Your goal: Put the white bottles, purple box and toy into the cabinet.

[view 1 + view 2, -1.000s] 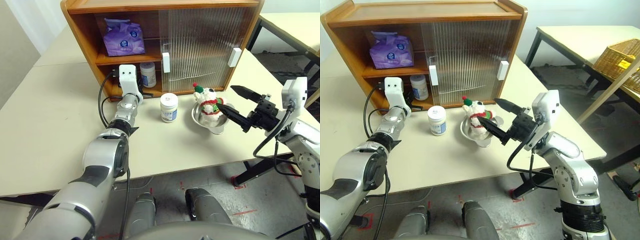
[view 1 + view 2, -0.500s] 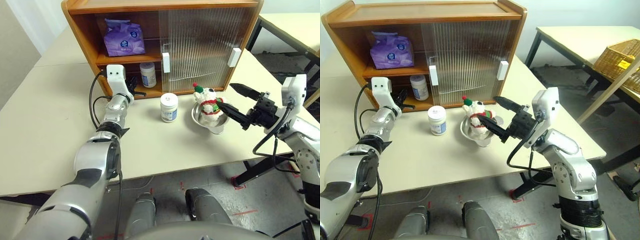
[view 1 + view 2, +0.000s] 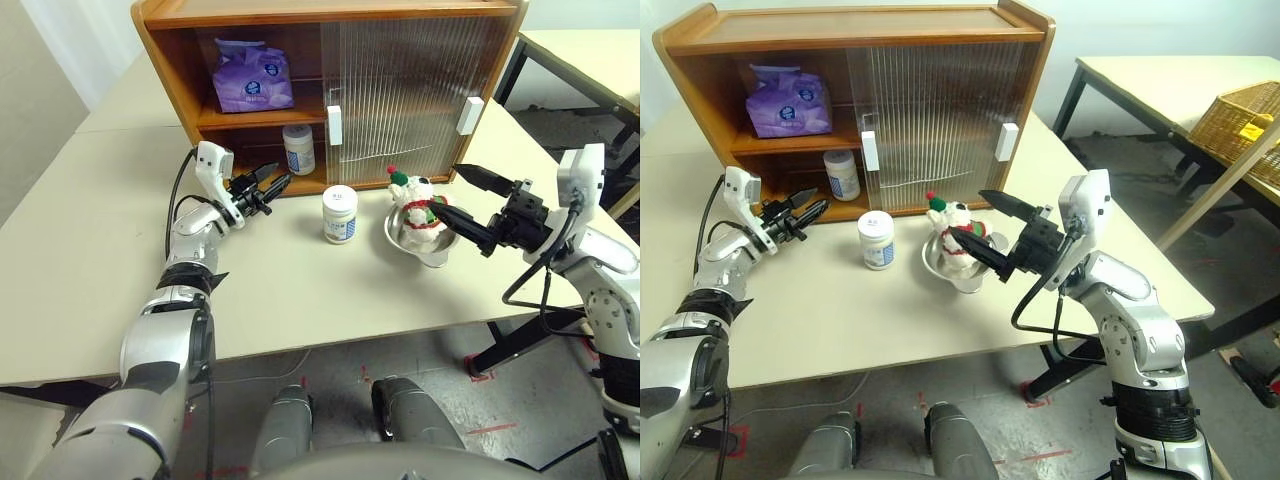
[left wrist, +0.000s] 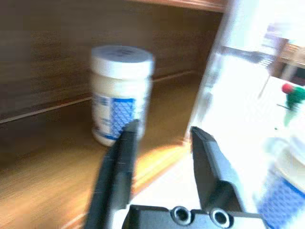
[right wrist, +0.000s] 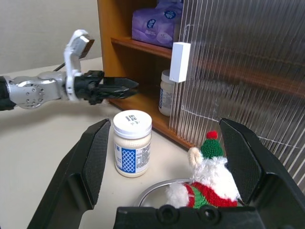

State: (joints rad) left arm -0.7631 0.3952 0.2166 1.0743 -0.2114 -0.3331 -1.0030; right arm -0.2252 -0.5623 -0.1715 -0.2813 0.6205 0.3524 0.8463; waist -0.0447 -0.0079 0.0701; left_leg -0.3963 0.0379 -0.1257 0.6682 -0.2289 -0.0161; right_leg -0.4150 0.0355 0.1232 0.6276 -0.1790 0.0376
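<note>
The left gripper [image 3: 268, 183] is hanging just outside the cabinet's [image 3: 330, 12] open left bay, level with the lower shelf. Its fingers are standing slightly apart around nothing, and it is pointing toward the table bottle [image 3: 339, 214], which looks like its next pick. The open bay is sitting on this arm's side, so loading is probably falling to it.

Inside the cabinet, the purple box [image 3: 252, 75] is sitting on the upper shelf, and one bottle [image 3: 297, 149] is standing upright on the lower shelf, just left of the door handle [image 3: 333, 124]. The ribbed door [image 3: 415, 85] is covering the right bays; nothing can be made out behind it.

The second bottle is standing upright on the table [image 3: 90, 230], in front of the cabinet and apart from both grippers. It is waiting between the open bay and the bowl [image 3: 424, 246].

The bowl is holding the toy [image 3: 417, 207], which is sitting upright in it with its hat uppermost. So two things are already shelved, and the bottle and toy are still waiting outside.

The right gripper [image 3: 458, 197] is hovering level beside the bowl with its fingers spread wide and empty, one reaching toward the toy. In its wrist view the fingers are framing the toy, so it seems lined up to take it.
</note>
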